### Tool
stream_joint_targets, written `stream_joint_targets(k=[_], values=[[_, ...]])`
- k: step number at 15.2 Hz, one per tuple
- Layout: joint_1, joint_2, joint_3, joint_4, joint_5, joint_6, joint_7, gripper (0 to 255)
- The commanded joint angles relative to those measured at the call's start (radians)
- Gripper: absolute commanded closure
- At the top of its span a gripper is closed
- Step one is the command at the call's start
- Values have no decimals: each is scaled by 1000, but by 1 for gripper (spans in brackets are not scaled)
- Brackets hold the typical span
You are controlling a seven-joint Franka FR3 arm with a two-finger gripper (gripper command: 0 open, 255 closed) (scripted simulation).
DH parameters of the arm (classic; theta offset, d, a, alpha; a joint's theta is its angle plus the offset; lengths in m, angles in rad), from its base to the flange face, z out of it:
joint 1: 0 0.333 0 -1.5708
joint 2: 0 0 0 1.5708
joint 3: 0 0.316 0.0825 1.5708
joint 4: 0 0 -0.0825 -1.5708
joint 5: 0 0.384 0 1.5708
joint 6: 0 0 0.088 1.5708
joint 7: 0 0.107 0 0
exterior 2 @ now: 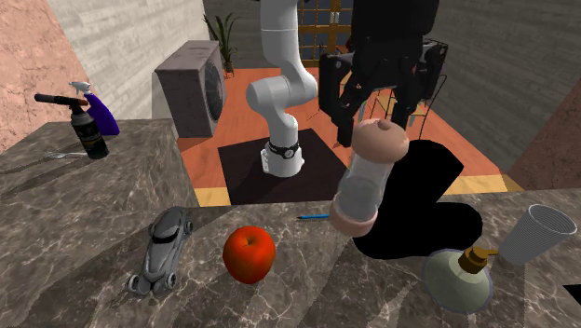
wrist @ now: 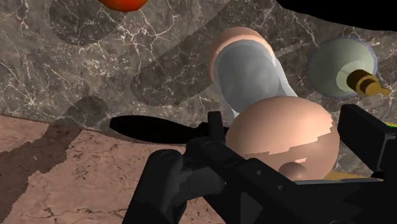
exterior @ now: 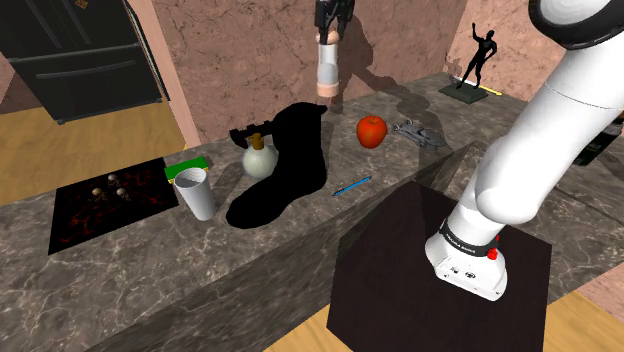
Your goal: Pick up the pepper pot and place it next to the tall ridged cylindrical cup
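Observation:
The pepper pot (exterior: 327, 66), with a tan cap, tan base and clear grey body, hangs in the air above the marble counter (exterior: 300, 260), tilted a little. My black gripper (exterior: 328, 30) is shut on its rounded cap. In the second exterior view the gripper (exterior 2: 377, 123) clasps the cap and the pepper pot (exterior 2: 366, 186) slants down over the counter. In the wrist view the pepper pot (wrist: 251, 79) points away from my gripper (wrist: 280, 159). The tall ridged cup (exterior: 193, 192), pale grey, stands near the shoulder view's left; the cup (exterior 2: 535, 233) is apart from the pot.
A round flask with a gold neck (exterior: 258, 158) stands between pot and cup, beside a boot-shaped black form (exterior: 285, 165). A red apple (exterior: 372, 130), blue pen (exterior: 352, 186), grey toy car (exterior 2: 160, 250), dark figurine (exterior: 478, 60), spray bottle (exterior 2: 88, 116) and dark mat (exterior: 110, 205) are on the counter.

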Motion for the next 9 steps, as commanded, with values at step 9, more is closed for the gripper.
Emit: stream_joint_targets(k=[9], values=[[110,-47,140,-56,-15,10,252,255]])
